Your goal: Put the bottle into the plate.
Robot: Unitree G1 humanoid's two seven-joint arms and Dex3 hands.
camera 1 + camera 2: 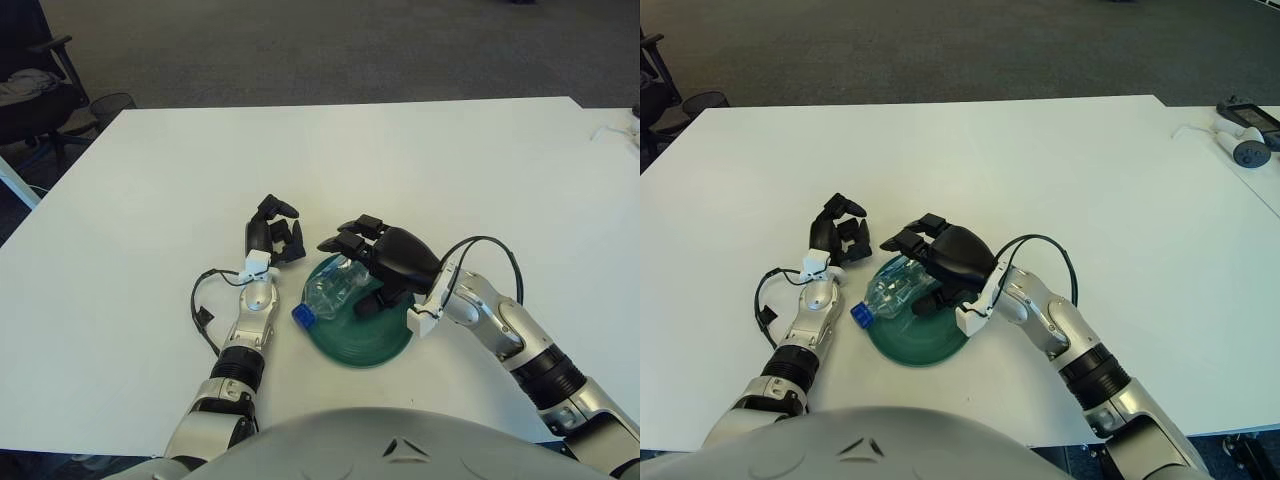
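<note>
Low in the middle of the frame, the bottle (pixel 333 292) lies on its side in the green plate (pixel 375 345), its blue cap (pixel 303 316) pointing lower left and hanging just past the plate's left rim. The right hand (pixel 385 255) sits directly over it, fingers (pixel 350 240) curled above the clear body and thumb down on the near side. Whether the fingers actually press the plastic or only cage it cannot be told from either eye view. The left hand (pixel 272 235) shows just left of the plate, fingers bent inward and holding nothing, apart from the bottle.

The bottle looks like thin, crumpled clear plastic and seems empty, so it should be very light and easily dented. A hard squeeze would likely buckle the wall, not secure it. Its smooth round side will probably slip and roll, especially on the plate's sloping inside. The best hold is judged to be across the middle of the body, fingers on one side and thumb on the other, with gentle pressure. The cap end is stiffer but too small for this hand.

With the bottle already lying in the plate, the task appears nearly complete; letting go without nudging it is what remains.
</note>
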